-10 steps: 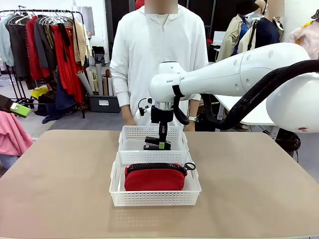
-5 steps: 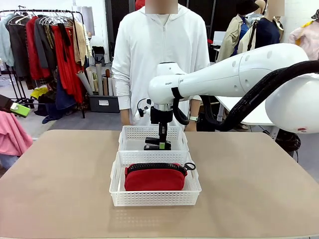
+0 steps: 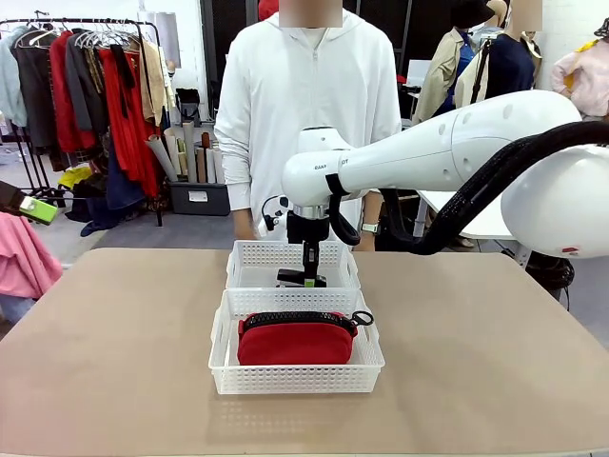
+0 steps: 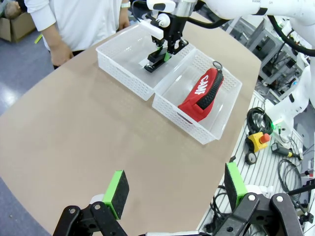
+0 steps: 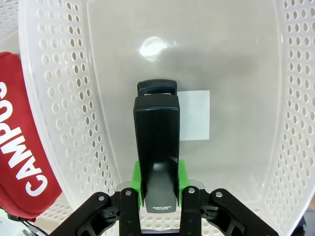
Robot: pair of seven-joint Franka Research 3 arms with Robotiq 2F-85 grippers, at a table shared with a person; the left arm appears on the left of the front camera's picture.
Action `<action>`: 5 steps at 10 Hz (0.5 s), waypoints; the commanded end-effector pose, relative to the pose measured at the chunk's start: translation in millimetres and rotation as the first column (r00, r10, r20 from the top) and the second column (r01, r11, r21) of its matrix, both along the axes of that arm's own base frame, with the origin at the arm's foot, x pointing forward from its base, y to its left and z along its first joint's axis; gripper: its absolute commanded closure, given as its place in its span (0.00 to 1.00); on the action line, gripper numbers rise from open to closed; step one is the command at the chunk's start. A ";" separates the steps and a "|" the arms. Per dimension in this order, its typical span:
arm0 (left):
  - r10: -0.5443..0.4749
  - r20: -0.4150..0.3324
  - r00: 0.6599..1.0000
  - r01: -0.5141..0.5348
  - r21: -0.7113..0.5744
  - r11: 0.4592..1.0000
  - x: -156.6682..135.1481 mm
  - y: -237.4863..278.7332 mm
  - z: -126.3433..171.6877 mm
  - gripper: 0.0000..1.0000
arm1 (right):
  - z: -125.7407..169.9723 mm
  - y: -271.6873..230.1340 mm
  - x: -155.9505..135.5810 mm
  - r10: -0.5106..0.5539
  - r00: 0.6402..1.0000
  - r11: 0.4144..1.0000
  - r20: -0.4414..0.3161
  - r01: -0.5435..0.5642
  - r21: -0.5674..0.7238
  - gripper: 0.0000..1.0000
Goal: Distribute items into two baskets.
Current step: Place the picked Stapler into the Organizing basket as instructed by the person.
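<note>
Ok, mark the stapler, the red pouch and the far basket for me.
black stapler (image 5: 156, 147), right wrist view: middle of its top, clamped in the right pincer (image 5: 158, 192).
red pouch (image 3: 296, 345), front view: middle of its red fabric side.
far basket (image 3: 249, 252), front view: its left far lattice wall.

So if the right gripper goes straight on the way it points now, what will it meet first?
The right gripper, shut on the black stapler, points down into the far basket. Its floor comes first, probably meeting the stapler before the fingers; the gap is unclear.
</note>
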State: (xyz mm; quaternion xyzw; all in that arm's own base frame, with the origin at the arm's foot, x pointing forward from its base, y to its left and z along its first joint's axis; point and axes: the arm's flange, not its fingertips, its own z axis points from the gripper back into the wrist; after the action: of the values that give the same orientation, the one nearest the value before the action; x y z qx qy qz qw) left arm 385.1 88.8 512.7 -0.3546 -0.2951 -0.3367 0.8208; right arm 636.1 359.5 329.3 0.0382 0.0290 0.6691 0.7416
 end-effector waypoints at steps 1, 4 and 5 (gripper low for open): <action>-0.004 0.002 1.000 0.004 -0.006 1.000 -1.4 -0.2 0.2 0.00 | 7.0 4.6 6.8 0.008 1.000 1.000 -0.006 -0.008 0.009 0.79; -0.004 0.002 1.000 0.004 -0.006 1.000 -1.4 -0.2 0.2 0.00 | 15.0 3.6 5.4 -0.007 1.000 1.000 -0.013 0.007 0.027 0.20; -0.004 0.002 1.000 0.004 -0.006 1.000 -1.4 -0.2 0.2 0.00 | 22.4 1.0 4.7 -0.021 1.000 0.999 -0.004 0.022 0.036 0.00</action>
State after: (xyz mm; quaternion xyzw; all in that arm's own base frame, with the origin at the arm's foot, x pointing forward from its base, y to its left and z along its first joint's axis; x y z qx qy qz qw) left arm 385.1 88.8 512.7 -0.3546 -0.2951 -0.3367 0.8208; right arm 637.8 359.6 338.1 0.0405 0.0240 0.6670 0.7435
